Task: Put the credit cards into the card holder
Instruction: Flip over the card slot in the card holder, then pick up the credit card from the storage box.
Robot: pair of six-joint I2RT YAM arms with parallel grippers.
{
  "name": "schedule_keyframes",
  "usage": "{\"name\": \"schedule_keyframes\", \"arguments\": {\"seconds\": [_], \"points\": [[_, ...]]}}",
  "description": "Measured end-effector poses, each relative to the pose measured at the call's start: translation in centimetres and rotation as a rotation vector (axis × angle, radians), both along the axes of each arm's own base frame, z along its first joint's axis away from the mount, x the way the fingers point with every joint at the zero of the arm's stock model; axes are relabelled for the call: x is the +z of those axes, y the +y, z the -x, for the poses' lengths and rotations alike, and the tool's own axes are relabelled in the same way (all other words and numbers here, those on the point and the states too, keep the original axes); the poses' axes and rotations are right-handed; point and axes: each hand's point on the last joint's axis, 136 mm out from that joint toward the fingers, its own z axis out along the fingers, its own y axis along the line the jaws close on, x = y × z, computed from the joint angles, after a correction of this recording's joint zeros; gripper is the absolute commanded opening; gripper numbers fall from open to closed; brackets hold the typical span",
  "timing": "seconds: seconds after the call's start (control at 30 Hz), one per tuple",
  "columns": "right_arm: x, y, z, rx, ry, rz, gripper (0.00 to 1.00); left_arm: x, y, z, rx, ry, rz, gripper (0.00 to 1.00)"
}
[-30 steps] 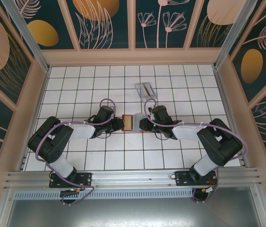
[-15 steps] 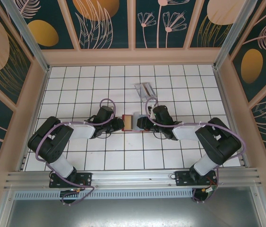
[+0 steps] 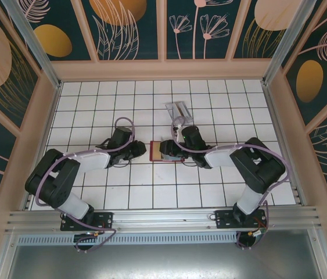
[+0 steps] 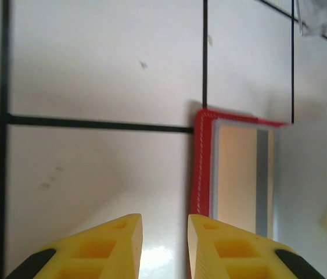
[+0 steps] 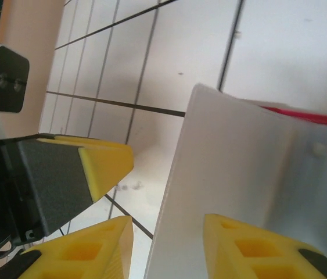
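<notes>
White grid table (image 3: 93, 192), both arms reaching to its middle. The card holder (image 4: 200, 163) lies open and flat between your two grippers, nearer you than the clear case (image 3: 178, 109).

Your right gripper (image 3: 165, 151) sits over the holder, so that's the nearer arm. Its jaws are apart and a pale grey panel (image 5: 233, 168) lies across one finger. You can't tell if it's pinched, or whether it's a pocket flap or a card.

Your left gripper (image 4: 164, 247) is just beside the holder's red edge, not touching. Its jaws are a narrow gap apart with bare table between them, holding nothing. In the left wrist view the holder lies ahead of the fingertips and to the right.

A pale orange card (image 4: 236, 174) with a grey stripe lies inside the red border, long axis parallel to that edge and along the left fingers' pointing direction. Can't tell if it's seated in a pocket.

Judgement: the next push belongs to the right side.
</notes>
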Motion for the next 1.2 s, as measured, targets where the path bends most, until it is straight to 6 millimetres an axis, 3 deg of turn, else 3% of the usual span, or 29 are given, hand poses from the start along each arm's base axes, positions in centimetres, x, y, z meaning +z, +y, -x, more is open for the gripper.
{"name": "schedule_keyframes", "arguments": {"seconds": [0.17, 0.4, 0.53, 0.6, 0.77, 0.87, 0.93, 1.03, 1.2], "points": [[0.5, 2.0, -0.2, 0.033, -0.020, -0.025, 0.39, 0.5, 1.0, -0.4, 0.023, -0.008, -0.007, 0.29], [0.8, 1.6, -1.6, 0.012, -0.048, 0.027, 0.43, 0.4, 1.2, -0.4, 0.011, -0.012, -0.018, 0.30], [2.7, 0.8, -5.2, -0.053, -0.135, 0.140, 0.52, -0.5, 1.4, 0.1, -0.003, 0.013, -0.040, 0.30], [4.6, 0.3, -7.7, -0.106, -0.206, 0.214, 0.57, -0.7, 1.4, 0.2, -0.008, 0.019, -0.048, 0.32], [11.7, -1.8, -13.6, -0.240, -0.375, 0.371, 0.68, -0.6, 1.5, 0.3, -0.015, 0.021, -0.057, 0.40], [13.5, -3.6, -16.3, -0.290, -0.413, 0.451, 0.69, -0.4, 1.5, 0.3, -0.015, 0.020, -0.056, 0.42], [13.1, -4.7, -17.7, -0.302, -0.405, 0.514, 0.70, -0.3, 1.5, 0.2, -0.015, 0.019, -0.056, 0.43], [10.8, -5.8, -19.1, -0.280, -0.362, 0.615, 0.75, 0.2, 1.5, 0.2, -0.015, 0.009, -0.053, 0.43], [6.5, -5.9, -18.9, -0.159, -0.266, 0.700, 0.77, 1.0, 1.5, 0.2, -0.021, -0.002, -0.057, 0.43]]}}
